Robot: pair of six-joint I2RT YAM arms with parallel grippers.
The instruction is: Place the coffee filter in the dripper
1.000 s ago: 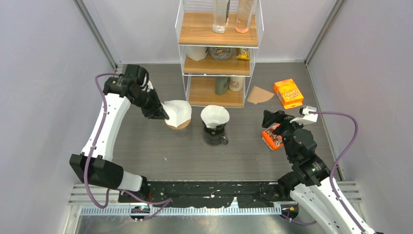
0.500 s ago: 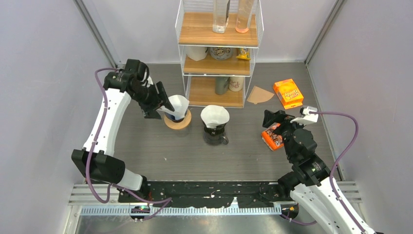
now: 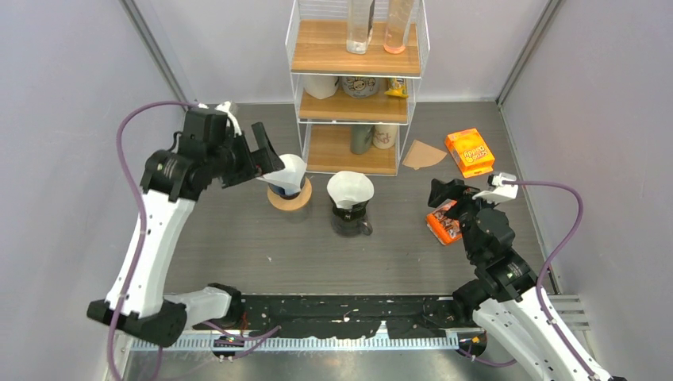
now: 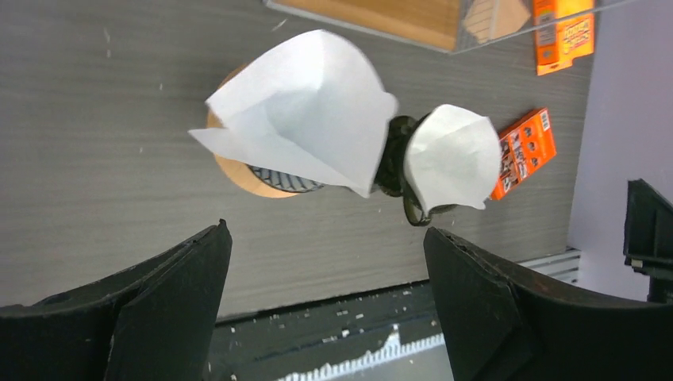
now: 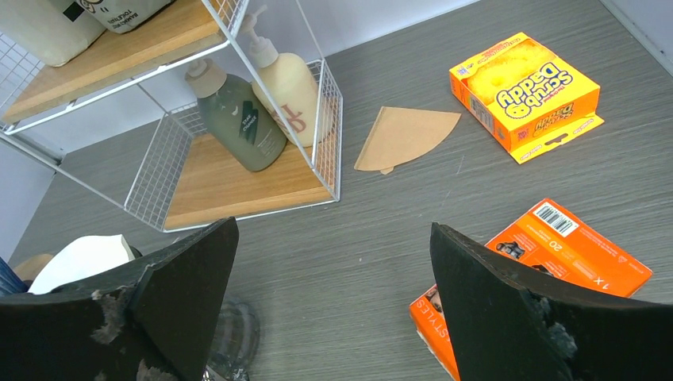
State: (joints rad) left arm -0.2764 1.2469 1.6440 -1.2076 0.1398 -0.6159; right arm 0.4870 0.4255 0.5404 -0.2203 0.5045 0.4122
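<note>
Worktop (image 3: 262, 254): grey, wood-grained; carries the dripper.
Right gripper (image 5: 333, 230): jaws wide apart, holding nothing; well apart from the job.
Left gripper (image 4: 325, 236): jaws wide apart, empty; hangs above the filter.
Coffee filter (image 4: 305, 119): white paper cone in dripper (image 4: 278, 178), lopsided, one flap jutting past the rim.
Risk: filter looks loosely seated; a jaw brushing the flap, or the paper springing open, could tip it out.
</note>
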